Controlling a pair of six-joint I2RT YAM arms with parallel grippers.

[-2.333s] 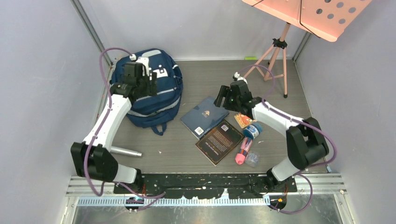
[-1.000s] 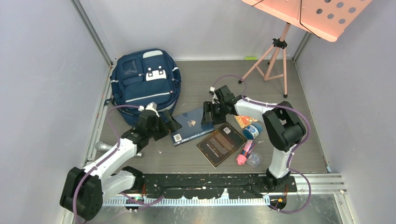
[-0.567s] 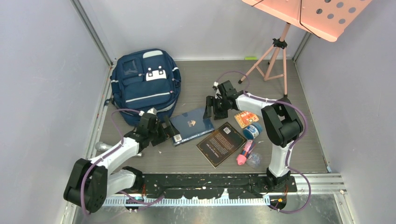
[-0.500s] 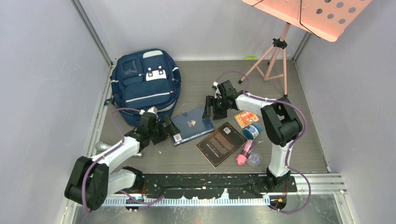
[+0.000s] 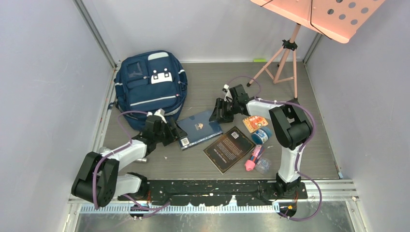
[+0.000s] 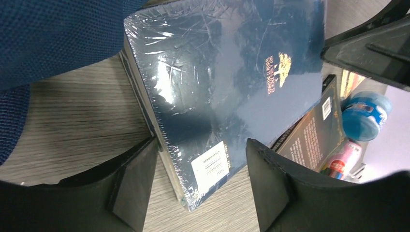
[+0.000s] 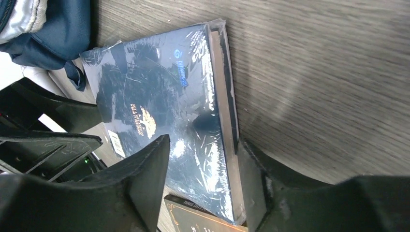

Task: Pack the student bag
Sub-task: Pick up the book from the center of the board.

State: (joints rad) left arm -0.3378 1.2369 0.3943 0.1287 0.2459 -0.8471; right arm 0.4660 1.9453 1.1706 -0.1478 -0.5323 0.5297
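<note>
The navy student bag [image 5: 150,89] lies shut at the back left; its fabric shows in the left wrist view [image 6: 48,38] and the right wrist view [image 7: 38,29]. A shrink-wrapped blue book [image 5: 199,128] lies flat on the floor in front of it. My left gripper [image 5: 175,131] is open, its jaws astride the book's near left corner [image 6: 212,96]. My right gripper [image 5: 220,111] is open at the book's far right edge [image 7: 159,96], one finger [image 7: 145,179] over the cover, the other finger [image 7: 251,183] against the page side.
A dark brown book [image 5: 228,147] lies just beside the blue book's right corner. An orange packet [image 5: 252,123], a blue tape roll [image 5: 261,135] and a pink marker [image 5: 250,159] lie to the right. A metal cylinder [image 5: 104,151] lies at the left. A pink music stand [image 5: 285,58] stands back right.
The left arm came off the bag and down to the book's left corner. The book slid left. The right gripper dropped to the book's right edge and holds there.
</note>
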